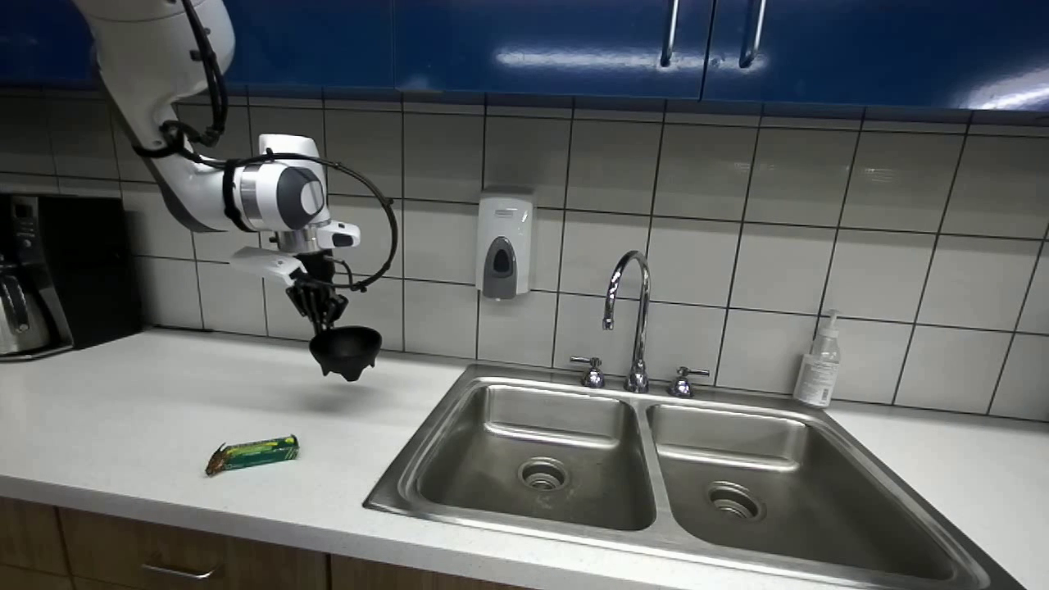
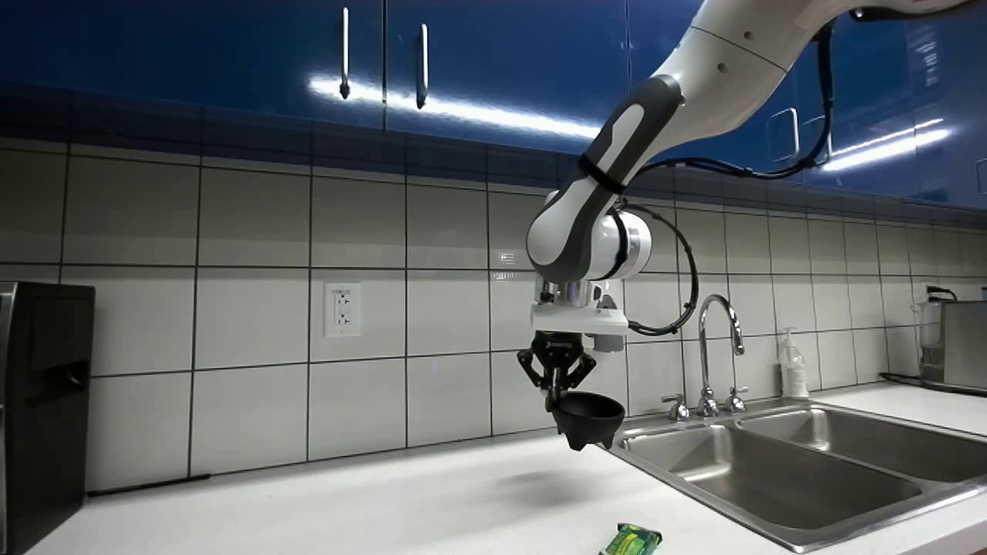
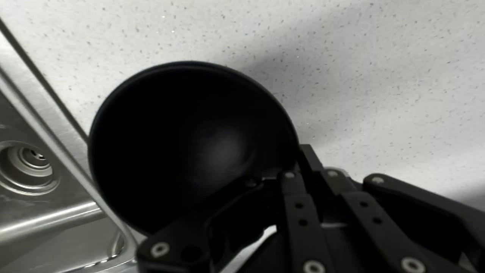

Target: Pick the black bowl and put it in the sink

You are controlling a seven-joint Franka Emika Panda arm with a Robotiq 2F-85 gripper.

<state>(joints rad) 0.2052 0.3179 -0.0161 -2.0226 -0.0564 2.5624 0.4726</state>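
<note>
The black bowl [image 1: 348, 352] hangs above the counter, left of the sink [image 1: 524, 504], in an exterior view. It has short feet beneath and its opening faces up. My gripper [image 2: 553, 398] is shut on the rim of the bowl [image 2: 592, 420], and a shadow lies on the counter below. In the wrist view the bowl [image 3: 178, 136] fills the middle, with the gripper [image 3: 299, 161] pinching its right edge. The fingertip inside the bowl is hard to make out against the black. The sink [image 3: 57, 227] with a drain shows at the wrist view's left, beside the bowl.
A green packet [image 1: 254, 454] lies on the counter in front. The chrome faucet [image 1: 643, 328] and its two handles stand behind the sink. A soap bottle [image 1: 819, 369] is at the back right. A wall dispenser [image 1: 504, 246] and a coffee maker [image 1: 74, 270] are also there.
</note>
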